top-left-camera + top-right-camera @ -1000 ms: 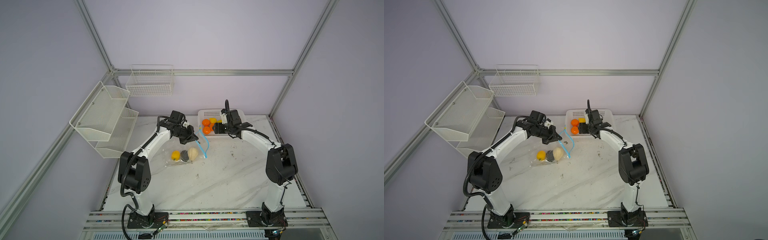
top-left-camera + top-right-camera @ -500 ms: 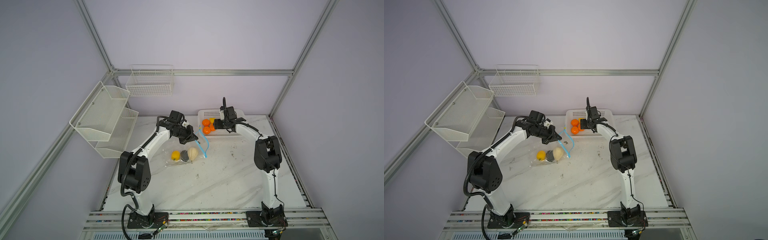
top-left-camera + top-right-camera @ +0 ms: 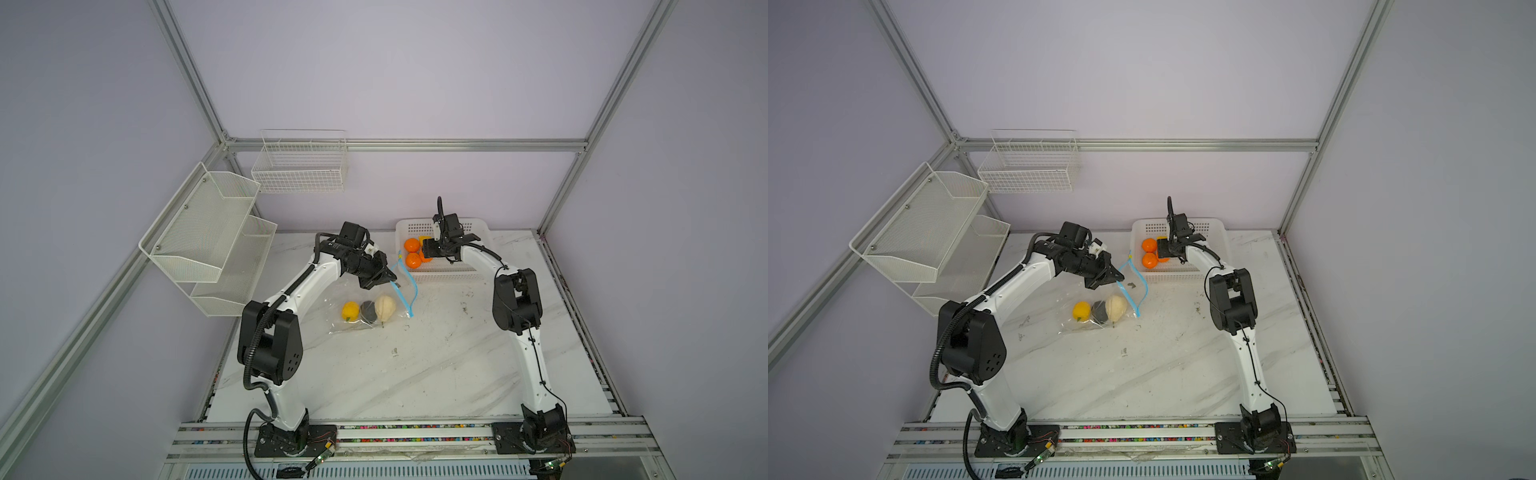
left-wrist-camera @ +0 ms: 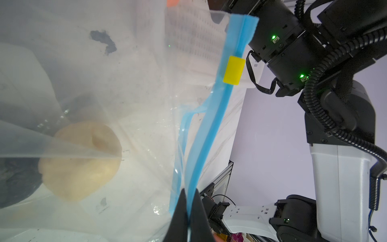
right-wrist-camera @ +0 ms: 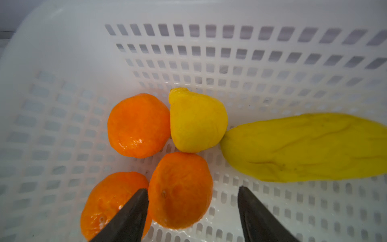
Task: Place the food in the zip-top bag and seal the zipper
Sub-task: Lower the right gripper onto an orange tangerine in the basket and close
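The zip-top bag lies on the table, holding a yellow fruit, a dark lump and a cream bulb. My left gripper is shut on the blue zipper and holds the bag's mouth up; the yellow tab sits further along the strip. My right gripper hangs open inside the white basket, its fingers either side of one tangerine. Two more tangerines, a yellow fruit and the long yellow piece lie beside it.
The basket stands at the back of the marble table against the wall. Two white mesh shelves hang on the left wall and a wire basket on the back wall. Dark marks dot the tabletop.
The right arm's elbow has swung forward and leftward while its gripper came down over the tangerines in the basket. The left arm and the bag have not moved.
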Controlling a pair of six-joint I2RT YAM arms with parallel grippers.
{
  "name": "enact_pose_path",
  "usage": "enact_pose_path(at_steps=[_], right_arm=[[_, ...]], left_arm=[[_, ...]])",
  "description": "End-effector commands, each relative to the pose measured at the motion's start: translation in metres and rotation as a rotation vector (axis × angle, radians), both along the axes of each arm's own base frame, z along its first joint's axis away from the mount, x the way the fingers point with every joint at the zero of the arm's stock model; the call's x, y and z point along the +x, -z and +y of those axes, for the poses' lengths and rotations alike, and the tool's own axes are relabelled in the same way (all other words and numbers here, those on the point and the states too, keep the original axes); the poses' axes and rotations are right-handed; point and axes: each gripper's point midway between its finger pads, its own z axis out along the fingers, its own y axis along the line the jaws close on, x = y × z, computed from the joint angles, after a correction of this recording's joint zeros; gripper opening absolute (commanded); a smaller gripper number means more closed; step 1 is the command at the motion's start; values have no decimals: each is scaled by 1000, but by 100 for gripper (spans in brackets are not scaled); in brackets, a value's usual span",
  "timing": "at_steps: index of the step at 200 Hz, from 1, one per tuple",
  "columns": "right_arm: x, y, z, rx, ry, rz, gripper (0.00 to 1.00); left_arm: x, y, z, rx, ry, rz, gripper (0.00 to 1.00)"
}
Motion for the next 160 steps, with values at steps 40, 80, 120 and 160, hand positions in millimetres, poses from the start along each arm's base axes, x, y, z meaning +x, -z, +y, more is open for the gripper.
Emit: enact_pose_path(at_steps=[40, 80, 120, 160], right_arm=[[5, 11, 7, -17, -24, 17, 69], [7, 20, 9, -13, -23, 26, 68], [7, 31, 13, -15, -26, 37, 68], [9, 38, 12, -17, -17, 40, 66]], left_arm=[[9, -14, -2, -29, 13, -46, 0], [9, -14, -2, -30, 16, -48, 0], [9, -14, -1, -29, 14, -48, 0], [8, -14, -1, -28, 15, -44, 0]])
